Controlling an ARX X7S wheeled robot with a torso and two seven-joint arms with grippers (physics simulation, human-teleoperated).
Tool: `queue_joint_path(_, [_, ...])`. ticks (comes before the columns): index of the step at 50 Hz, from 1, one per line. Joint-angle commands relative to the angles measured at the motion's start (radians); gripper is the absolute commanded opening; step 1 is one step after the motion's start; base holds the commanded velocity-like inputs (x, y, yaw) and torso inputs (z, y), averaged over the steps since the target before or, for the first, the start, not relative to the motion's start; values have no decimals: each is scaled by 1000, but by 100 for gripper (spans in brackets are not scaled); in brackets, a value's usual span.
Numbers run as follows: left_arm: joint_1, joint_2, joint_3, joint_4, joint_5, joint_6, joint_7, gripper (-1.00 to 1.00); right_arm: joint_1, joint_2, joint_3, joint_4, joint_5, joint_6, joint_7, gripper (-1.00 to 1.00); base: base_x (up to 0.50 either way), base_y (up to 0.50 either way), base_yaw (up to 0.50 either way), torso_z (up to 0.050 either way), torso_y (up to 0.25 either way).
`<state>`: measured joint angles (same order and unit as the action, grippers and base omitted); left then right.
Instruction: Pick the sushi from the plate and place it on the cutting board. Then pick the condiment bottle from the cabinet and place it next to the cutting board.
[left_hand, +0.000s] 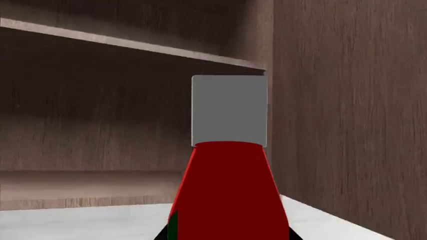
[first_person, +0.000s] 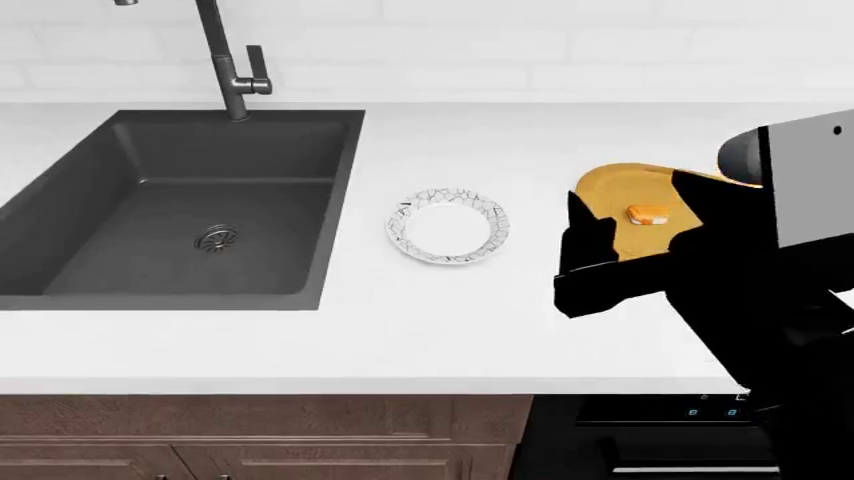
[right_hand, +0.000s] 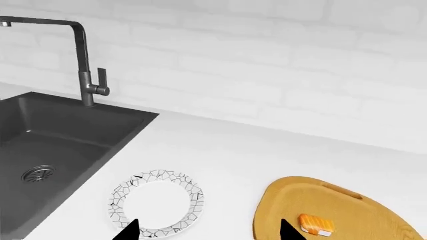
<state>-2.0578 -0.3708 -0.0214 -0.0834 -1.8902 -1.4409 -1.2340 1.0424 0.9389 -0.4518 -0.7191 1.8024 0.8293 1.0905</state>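
Note:
The condiment bottle (left_hand: 230, 190), red with a pale cap and a sliver of green label, stands upright inside the wooden cabinet (left_hand: 347, 100). My left gripper (left_hand: 227, 236) is shut on it, its black fingertips pressed against both sides. The sushi (first_person: 650, 213) lies on the honey-coloured cutting board (first_person: 607, 185); in the right wrist view the sushi (right_hand: 315, 225) rests on the cutting board (right_hand: 347, 205). The crackle-rimmed plate (first_person: 449, 203) holds nothing. My right gripper (right_hand: 208, 232) hangs open and empty above the counter, between the plate (right_hand: 120, 200) and the board. The left arm is out of the head view.
A dark sink (first_person: 80, 260) with a faucet (first_person: 227, 60) lies left of the plate. The right arm (first_person: 747, 300) covers the board's near side. A cabinet shelf (left_hand: 133, 42) runs above the bottle's cap; a side wall stands close beside it.

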Motion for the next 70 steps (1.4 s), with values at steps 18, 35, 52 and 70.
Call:
queue_joint_path(18, [543, -45, -146, 443, -258, 11, -129, -100, -188, -147, 13, -19, -489, -167, -119, 100, 0, 0, 0, 1, 0])
queue_joint_path(35, [851, 30, -250, 784, 186, -112, 264, -100, -467, -132, 55, -113, -701, -365, -149, 100, 0, 0, 0, 0, 1])
queue_joint_path(52, [1222, 14, -25, 900, 923, 244, 763, -100, -658, -67, 100, -110, -789, -470, -172, 100, 0, 0, 0, 0, 1])
queue_joint_path(70, [1293, 11, 18, 892, 980, 344, 771, -100, -699, -57, 112, -101, -763, -495, -181, 100, 0, -312, 0, 1, 1])
